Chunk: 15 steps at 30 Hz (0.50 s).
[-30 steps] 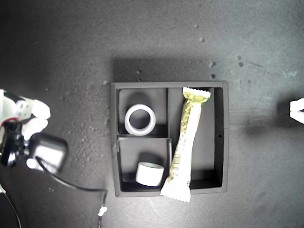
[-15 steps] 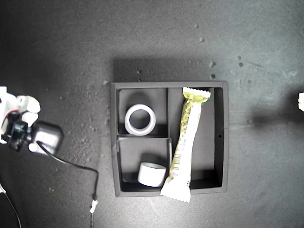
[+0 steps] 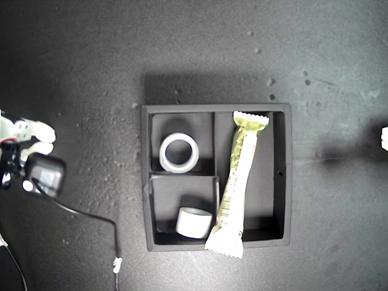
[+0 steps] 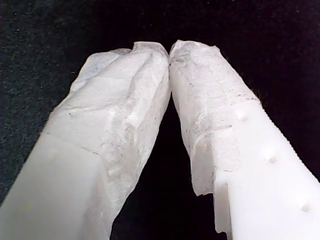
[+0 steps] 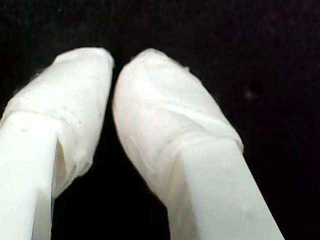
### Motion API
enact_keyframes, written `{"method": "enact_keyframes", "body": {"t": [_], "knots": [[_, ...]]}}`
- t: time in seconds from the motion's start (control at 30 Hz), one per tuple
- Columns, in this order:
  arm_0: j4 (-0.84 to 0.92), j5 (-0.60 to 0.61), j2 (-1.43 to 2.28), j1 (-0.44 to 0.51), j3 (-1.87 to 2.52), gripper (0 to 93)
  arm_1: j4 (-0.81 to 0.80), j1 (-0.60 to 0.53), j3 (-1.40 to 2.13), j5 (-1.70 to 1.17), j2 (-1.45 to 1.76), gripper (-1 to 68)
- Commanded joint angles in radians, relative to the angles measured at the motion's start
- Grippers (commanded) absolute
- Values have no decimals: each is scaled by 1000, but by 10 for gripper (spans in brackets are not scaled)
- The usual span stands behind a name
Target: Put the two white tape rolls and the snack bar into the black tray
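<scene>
You have open dark tabletop point(image 3: 242, 48) on every side of the square black divided tray point(image 3: 288, 176). Inside it, the flat white tape ring point(image 3: 179, 153) and the upright white roll point(image 3: 194, 222) each crowd a small compartment. The long yellow-green foil snack bar point(image 3: 236, 185) lies slantwise in the long one, overhanging the tray's wall. A thin black cable point(image 3: 91, 215) trails beyond the tray's wall on the exterior view's left.

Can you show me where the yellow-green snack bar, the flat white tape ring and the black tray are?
Yellow-green foil snack bar point(image 3: 237, 182), exterior view, wrapper's middle.
Flat white tape ring point(image 3: 164, 154), exterior view, its rim.
Square black tray point(image 3: 287, 176), exterior view, its side wall.
</scene>
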Motion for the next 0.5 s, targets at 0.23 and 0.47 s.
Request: {"method": "enact_keyframes", "body": {"t": [0.23,0.47], "knots": [[132,6,313,0,109,0,0,89,11,-206,8,0],[80,-44,313,0,179,1,0,114,11,-210,8,0]]}}
